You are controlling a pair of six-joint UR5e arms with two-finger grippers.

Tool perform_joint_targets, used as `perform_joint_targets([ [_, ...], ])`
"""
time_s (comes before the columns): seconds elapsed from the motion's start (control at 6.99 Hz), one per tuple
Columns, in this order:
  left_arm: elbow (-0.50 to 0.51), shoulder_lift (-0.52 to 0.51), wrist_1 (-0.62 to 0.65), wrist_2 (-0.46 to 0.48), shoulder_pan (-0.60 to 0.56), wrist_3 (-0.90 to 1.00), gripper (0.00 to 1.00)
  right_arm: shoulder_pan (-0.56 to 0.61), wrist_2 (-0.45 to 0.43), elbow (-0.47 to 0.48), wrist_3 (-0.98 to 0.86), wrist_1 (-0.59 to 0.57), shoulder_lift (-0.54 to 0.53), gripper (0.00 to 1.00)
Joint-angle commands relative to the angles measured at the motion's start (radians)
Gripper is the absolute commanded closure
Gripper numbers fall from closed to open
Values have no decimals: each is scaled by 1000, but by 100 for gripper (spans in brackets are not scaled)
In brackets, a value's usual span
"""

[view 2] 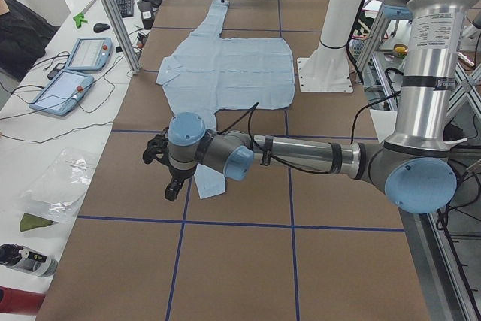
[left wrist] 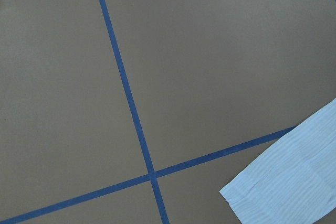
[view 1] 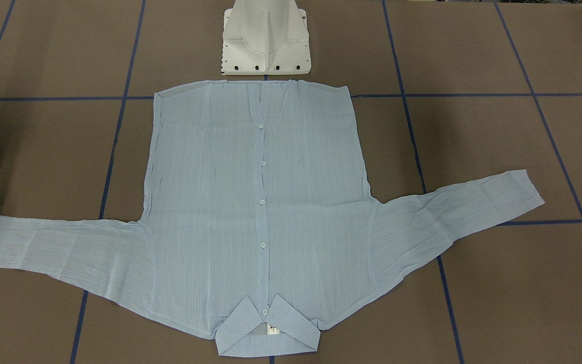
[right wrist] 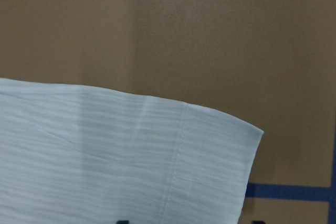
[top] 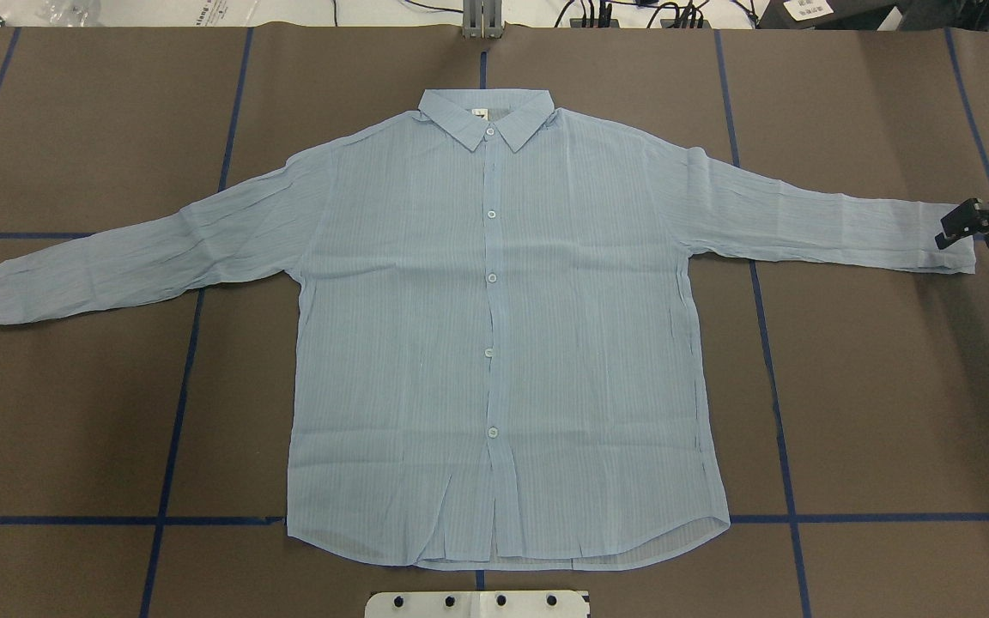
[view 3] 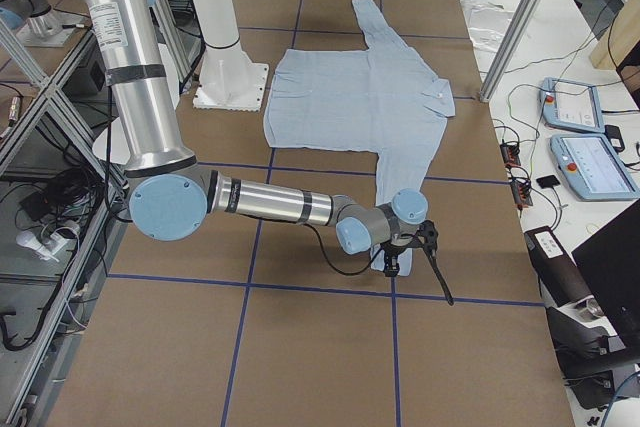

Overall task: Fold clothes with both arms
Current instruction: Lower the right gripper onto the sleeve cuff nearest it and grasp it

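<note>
Shirt [top: 494, 326] lies flat and face up in the middle of the brown table [top: 74, 412]. It is buttoned down the front, with its collar [top: 486, 116] on the side away from the robot and its hem just short of the white pedestal [top: 477, 603]. Both sleeves are spread out to the sides and slant a little toward the robot (the cloth along them is lightly creased). Blue tape lines [top: 177, 421] cross the table in a grid and pass under the garment.

The right gripper [top: 967, 225] is at the right cuff [top: 958, 253]. Its wrist view shows two dark fingertips set well apart at the bottom edge, one over the sleeve and one near the cuff's end, so the jaws stand wide and hold nothing. Whether they touch the cloth cannot be told.

The left gripper [view 2: 164, 169] hangs over bare table just beyond the left cuff [view 2: 207, 186]. It shows only in the side view, and it is spread wide open. Its wrist camera catches the cuff end in the lower right corner, near a crossing of tape lines.
</note>
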Motion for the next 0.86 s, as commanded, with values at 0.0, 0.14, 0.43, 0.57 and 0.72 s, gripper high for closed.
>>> perform_joint_targets([
  [0.0,-1,0,0,0,0,0,0,-2,0,-9,-1,-3,-1,21],
  [0.14,-1,0,1,0,0,0,0,-2,0,-14,-1,-4,2,23],
  [0.43,-1,0,1,0,0,0,0,-5,-13,-12,-1,-24,4,30],
  [0.57,-1,0,1,0,0,0,0,-5,-25,-12,-1,-26,5,32],
  [0.72,-1,-2,0,0,0,0,0,-5,-29,-12,-1,-27,4,34],
])
